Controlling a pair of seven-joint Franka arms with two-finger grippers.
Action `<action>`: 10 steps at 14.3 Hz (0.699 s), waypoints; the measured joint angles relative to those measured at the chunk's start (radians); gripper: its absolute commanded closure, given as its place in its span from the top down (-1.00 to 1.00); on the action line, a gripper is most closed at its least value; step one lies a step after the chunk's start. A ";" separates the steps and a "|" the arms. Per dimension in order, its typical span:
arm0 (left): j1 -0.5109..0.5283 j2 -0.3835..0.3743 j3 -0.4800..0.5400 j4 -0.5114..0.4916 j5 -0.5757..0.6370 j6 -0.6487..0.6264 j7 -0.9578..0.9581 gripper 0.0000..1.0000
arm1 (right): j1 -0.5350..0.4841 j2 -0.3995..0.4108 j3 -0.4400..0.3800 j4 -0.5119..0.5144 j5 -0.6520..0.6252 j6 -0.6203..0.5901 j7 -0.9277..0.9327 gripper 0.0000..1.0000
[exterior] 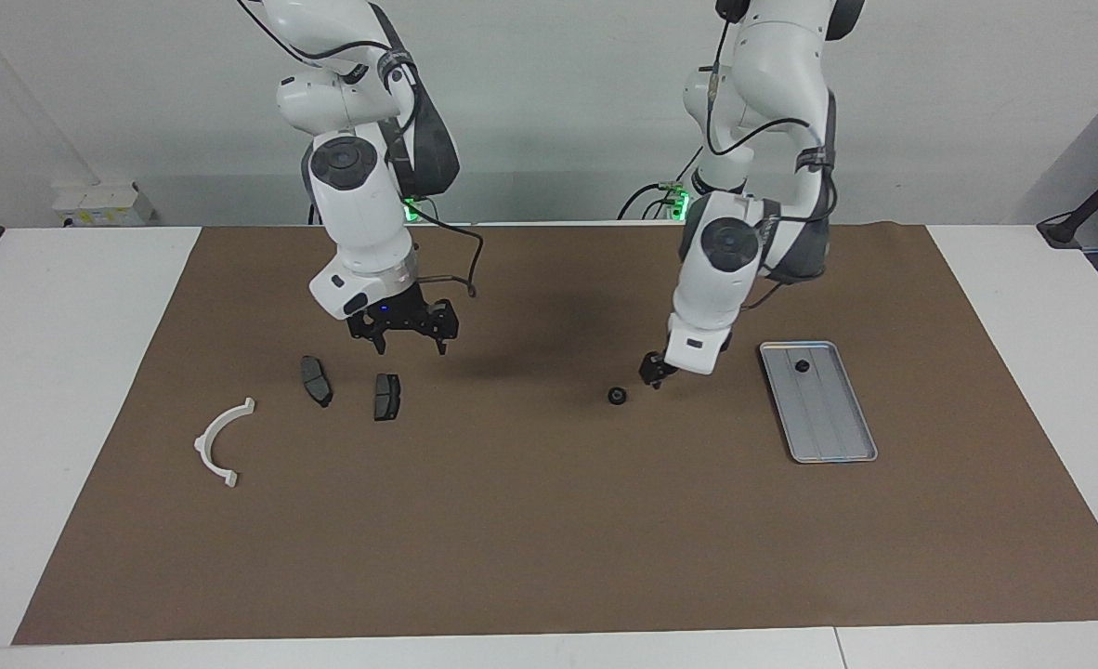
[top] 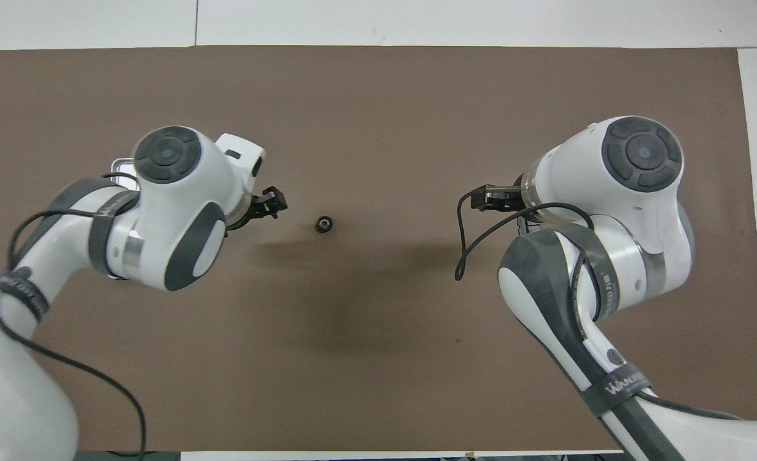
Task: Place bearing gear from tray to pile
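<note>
A small black bearing gear (exterior: 616, 396) (top: 323, 224) lies alone on the brown mat, about midway along the table. My left gripper (exterior: 652, 371) (top: 274, 203) hangs open just beside it, toward the tray, holding nothing. The silver tray (exterior: 828, 423) lies at the left arm's end with another small black gear (exterior: 801, 366) in it. In the overhead view my left arm hides most of the tray (top: 117, 164). The pile is two dark brake pads (exterior: 316, 380) (exterior: 386, 396) and a white curved bracket (exterior: 222, 441). My right gripper (exterior: 411, 342) hovers open and empty by the pads.
The brown mat (exterior: 549, 539) covers most of the white table. A wide stretch of bare mat separates the loose gear from the brake pads. Cables loop off both wrists.
</note>
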 measured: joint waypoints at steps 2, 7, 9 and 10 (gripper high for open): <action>0.115 -0.087 0.003 -0.091 0.000 -0.006 0.220 1.00 | 0.062 0.037 0.001 0.002 0.000 0.042 0.116 1.00; 0.326 -0.105 0.005 -0.158 0.000 0.032 0.550 0.47 | 0.228 0.169 0.000 0.107 -0.026 0.067 0.345 1.00; 0.350 -0.103 0.004 -0.197 0.000 0.086 0.595 0.27 | 0.284 0.241 0.000 0.191 -0.052 0.050 0.435 1.00; 0.354 -0.099 0.004 -0.214 0.000 0.114 0.600 0.24 | 0.315 0.282 0.000 0.233 -0.069 0.042 0.477 1.00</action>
